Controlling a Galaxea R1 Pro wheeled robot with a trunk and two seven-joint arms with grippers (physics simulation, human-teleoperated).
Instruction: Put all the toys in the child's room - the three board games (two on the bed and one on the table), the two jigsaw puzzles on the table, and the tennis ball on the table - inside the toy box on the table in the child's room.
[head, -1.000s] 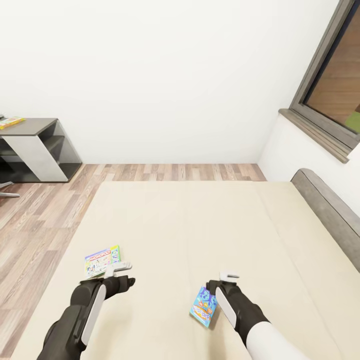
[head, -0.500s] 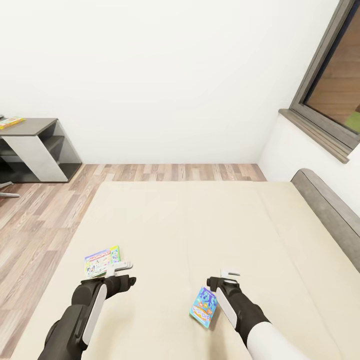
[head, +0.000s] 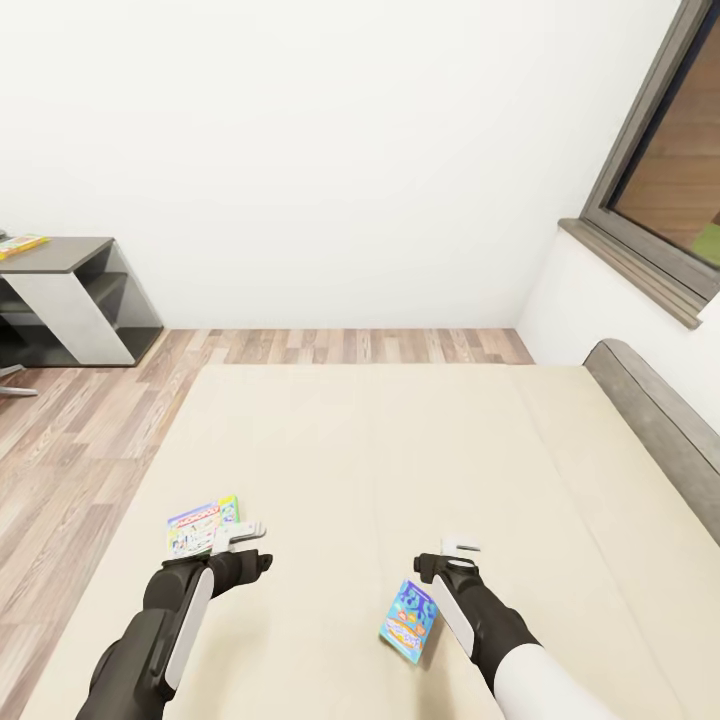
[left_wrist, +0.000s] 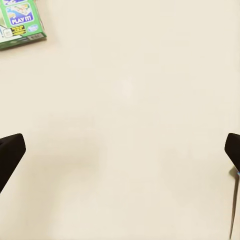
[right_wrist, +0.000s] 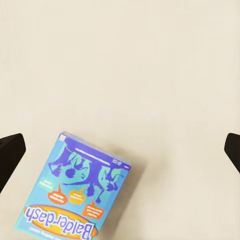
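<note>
Board games lie flat on the bed (head: 400, 450), two of them, well apart on the plain cream mattress. The blue game (head: 407, 621) is a thin rectangular box with cartoon figures in darker blue, orange speech bubbles and the name "Balderdash" in yellow-edged letters across an orange oval; it rests just beside the right gripper (head: 460, 548), on that gripper's inner side, not touched by it. In the right wrist view the blue game sits between the two dark fingertips, which stand wide apart at the picture's edges. The pale game (head: 201, 525) has a red logo band, a green edge and small cartoon art; in the left wrist view its green corner reads "PLAY IT!". It lies near the bed's left side, just beyond the left gripper (head: 240, 533), whose white fingers (head: 250, 529) overlap its near corner in the head view; whether they touch it I cannot tell. That gripper's fingertips are likewise spread wide over bare mattress. Far left, a yellow-green game (head: 22, 243) lies on a dark-grey cabinet (head: 70, 255), over the wood floor (head: 60, 450).
</note>
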